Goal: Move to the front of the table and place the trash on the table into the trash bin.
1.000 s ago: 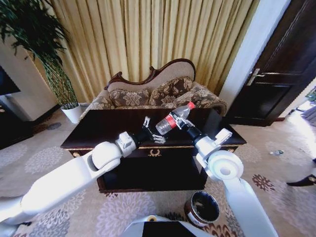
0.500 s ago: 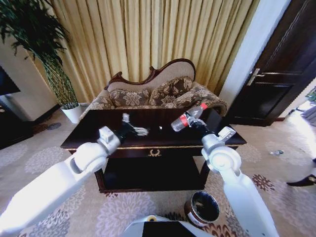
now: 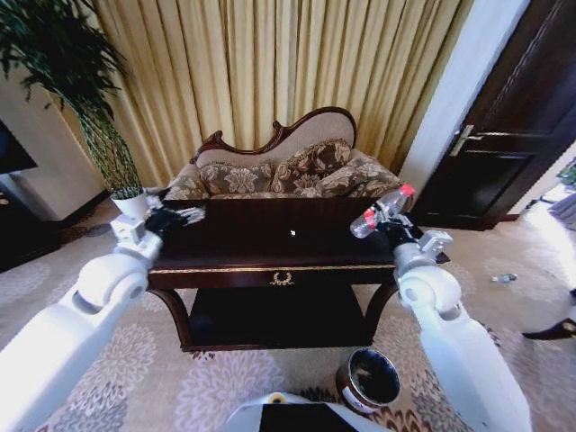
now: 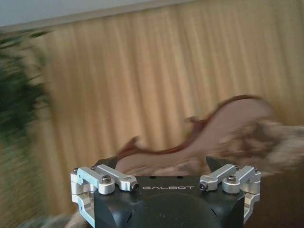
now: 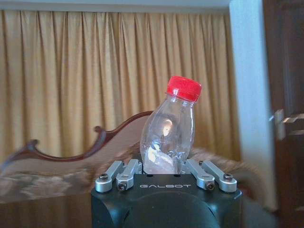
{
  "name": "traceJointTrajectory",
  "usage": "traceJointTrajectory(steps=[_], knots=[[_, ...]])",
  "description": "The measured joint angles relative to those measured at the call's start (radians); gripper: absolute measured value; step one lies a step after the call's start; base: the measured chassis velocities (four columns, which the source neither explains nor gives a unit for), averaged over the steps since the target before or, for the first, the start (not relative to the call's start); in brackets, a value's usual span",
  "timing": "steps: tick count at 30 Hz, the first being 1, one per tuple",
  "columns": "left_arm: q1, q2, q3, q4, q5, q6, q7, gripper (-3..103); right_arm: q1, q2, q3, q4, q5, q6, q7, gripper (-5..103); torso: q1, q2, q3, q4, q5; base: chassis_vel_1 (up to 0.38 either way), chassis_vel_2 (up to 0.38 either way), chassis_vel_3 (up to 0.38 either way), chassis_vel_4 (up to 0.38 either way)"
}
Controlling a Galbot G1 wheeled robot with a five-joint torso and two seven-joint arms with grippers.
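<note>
Now we see right pincer [image 3: 393,221] pinching bottle [image 3: 382,210] above surface [image 3: 270,247] right edge; left pincer [image 3: 171,216] state unclear; we advise firm grip until over bin [image 3: 369,379].

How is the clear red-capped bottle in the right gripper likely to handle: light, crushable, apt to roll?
The bottle looks empty and see-through, so probably light. Its thin clear wall may dent where the right gripper clamps it. Being round, it would likely roll if laid on the glossy table.
</note>
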Motion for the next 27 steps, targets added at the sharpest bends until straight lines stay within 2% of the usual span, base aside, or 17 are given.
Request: traceJointTrajectory(steps=[1, 3, 10, 14, 27], knots=[[0.0, 0.0, 0.0, 0.0, 0.0, 0.0, 0.0, 100, 0.0, 0.0, 0.0, 0.0, 0.0, 0.0, 0.0, 30, 0.0, 0.0, 0.0, 0.0, 0.0, 0.0, 0.0, 0.0, 0.0], [-0.005, -0.001, -0.069, 0.024, -0.026, 0.022, -0.009, 100, -0.02, -0.007, 0.022, -0.005, -0.048, 0.01, -0.027, 30, 0.0, 0.0, 0.0, -0.0002, 0.0004, 0.0, 0.0, 0.0, 0.0], [-0.012, 0.008, -0.171, 0.051, -0.056, 0.066, -0.005, 100, -0.051, -0.019, 0.051, 0.016, -0.06, 0.012, -0.034, 30, 0.0, 0.0, 0.0, -0.0002, 0.0005, 0.0, 0.0, 0.0, 0.0], [0.04, -0.005, -0.229, 0.059, -0.068, 0.105, -0.001, 100, -0.086, -0.02, 0.078, 0.041, -0.059, -0.003, -0.04, 30, 0.0, 0.0, 0.0, 0.0001, 0.0, 0.0, 0.0, 0.0, 0.0], [0.043, 0.003, -0.218, 0.072, -0.085, 0.102, 0.009, 100, -0.148, -0.01, 0.123, 0.078, -0.061, -0.01, -0.047, 30, 0.0, 0.0, 0.0, -0.0002, 0.0004, 0.029, -0.037, -0.036, 0.033]])
